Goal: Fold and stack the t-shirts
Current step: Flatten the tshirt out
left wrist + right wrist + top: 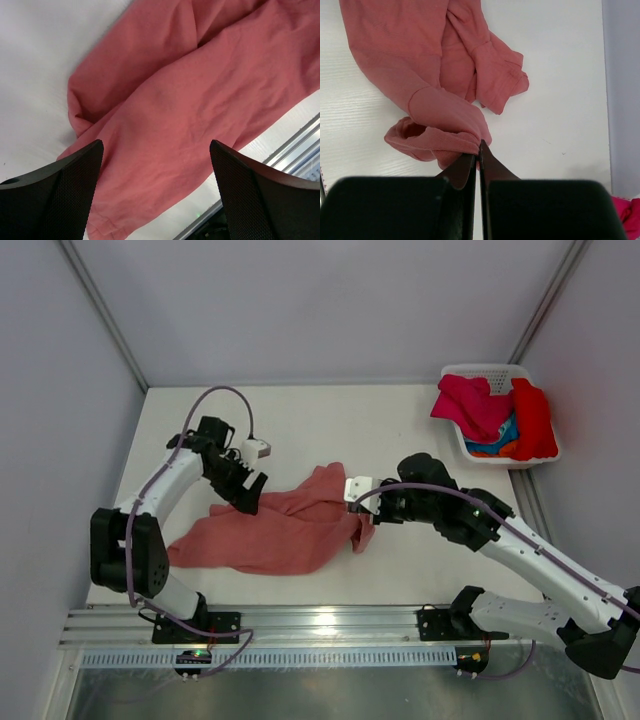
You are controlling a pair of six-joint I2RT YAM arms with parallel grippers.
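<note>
A salmon t-shirt (275, 530) lies crumpled across the middle of the white table. It fills the left wrist view (190, 100) and shows bunched in the right wrist view (420, 65). My left gripper (248, 492) is open and empty, just above the shirt's upper left part. My right gripper (362, 512) is shut on a fold at the shirt's right edge (460, 140) and lifts it well up. Magenta (470, 405), red (533, 420), blue and orange t-shirts lie heaped in the basket at the back right.
A white plastic basket (483, 372) stands at the back right corner. An aluminium rail (320, 625) runs along the table's near edge. Grey walls close in the left and right sides.
</note>
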